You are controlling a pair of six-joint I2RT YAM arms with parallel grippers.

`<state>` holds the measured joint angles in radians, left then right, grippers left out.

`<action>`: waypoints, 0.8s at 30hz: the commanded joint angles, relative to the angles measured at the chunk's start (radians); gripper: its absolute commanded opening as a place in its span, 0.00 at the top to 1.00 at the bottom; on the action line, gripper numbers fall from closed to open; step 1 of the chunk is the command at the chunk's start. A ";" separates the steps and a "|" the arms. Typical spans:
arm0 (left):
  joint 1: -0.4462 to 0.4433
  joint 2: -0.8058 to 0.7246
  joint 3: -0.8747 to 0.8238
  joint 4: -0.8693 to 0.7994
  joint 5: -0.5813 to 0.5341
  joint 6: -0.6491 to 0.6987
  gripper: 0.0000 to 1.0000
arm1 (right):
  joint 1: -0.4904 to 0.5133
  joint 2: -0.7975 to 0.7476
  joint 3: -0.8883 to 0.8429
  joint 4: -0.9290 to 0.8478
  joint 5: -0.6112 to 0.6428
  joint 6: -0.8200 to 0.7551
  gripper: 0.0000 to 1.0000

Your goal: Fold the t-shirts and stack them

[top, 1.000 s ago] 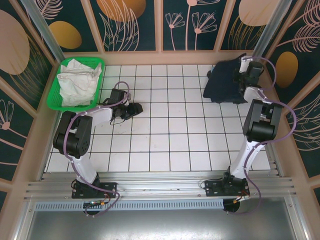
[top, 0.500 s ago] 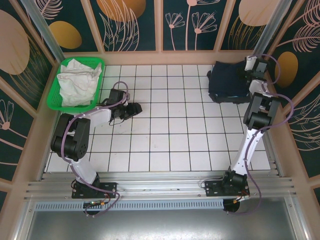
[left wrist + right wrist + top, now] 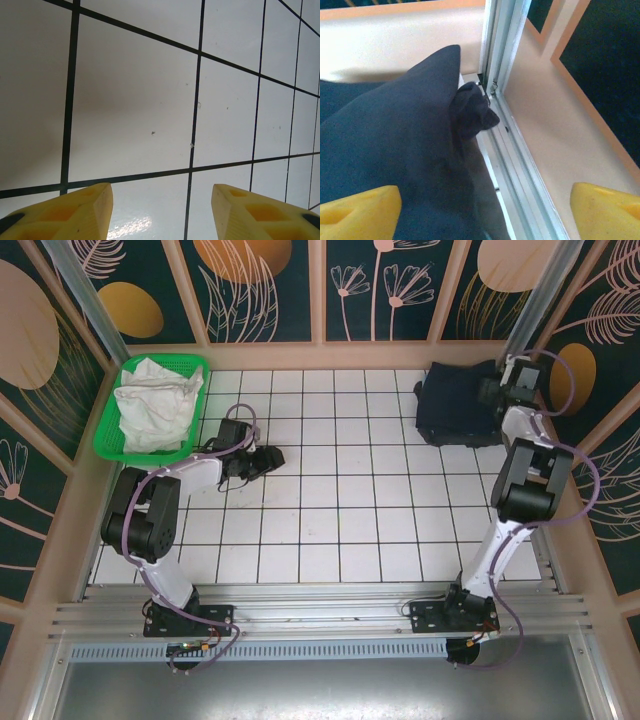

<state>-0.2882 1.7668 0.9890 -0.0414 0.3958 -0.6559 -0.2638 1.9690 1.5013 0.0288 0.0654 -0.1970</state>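
Right gripper [image 3: 482,207], newly wide, above navy t-shirt [image 3: 395,150]'s right edge

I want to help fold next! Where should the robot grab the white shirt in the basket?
Pinch a raised wrinkle near the middle of the white shirt, coming straight down from above. It lies crumpled in a heap, and the basket walls block the sides, so a top fold is probably easiest to catch.

White square-tiled floor with black grid lines [image 3: 320,530], enclosed by dark botanical-print wall panels [image 3: 265,290]; ribbed aluminium rail [image 3: 320,617] along near edge.
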 commanded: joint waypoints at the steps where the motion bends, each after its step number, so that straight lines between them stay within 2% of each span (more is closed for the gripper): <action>1: -0.004 -0.026 -0.010 0.011 0.023 0.016 0.45 | 0.083 -0.094 -0.097 0.120 0.106 0.012 0.11; 6: -0.004 -0.018 -0.010 0.018 0.037 0.018 0.45 | 0.184 -0.082 -0.121 0.143 0.104 0.020 0.09; 11: -0.004 -0.039 -0.047 0.030 0.040 0.021 0.44 | 0.167 0.143 0.089 0.033 0.143 0.068 0.09; 13: -0.005 -0.046 -0.052 0.032 0.041 0.025 0.44 | 0.144 0.261 0.229 -0.122 0.174 0.104 0.10; 15: -0.004 -0.047 -0.058 0.033 0.040 0.028 0.43 | 0.129 0.311 0.255 -0.186 0.182 0.113 0.10; 19: -0.004 -0.024 -0.034 0.017 0.050 0.037 0.44 | 0.111 0.276 0.206 -0.180 0.132 0.096 0.08; 24: -0.004 -0.015 -0.023 0.006 0.050 0.044 0.44 | 0.132 0.205 0.251 -0.222 0.106 0.060 0.06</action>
<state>-0.2882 1.7512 0.9424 -0.0269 0.4290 -0.6376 -0.1398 2.2375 1.7180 -0.1040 0.1635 -0.1104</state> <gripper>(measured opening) 0.563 0.934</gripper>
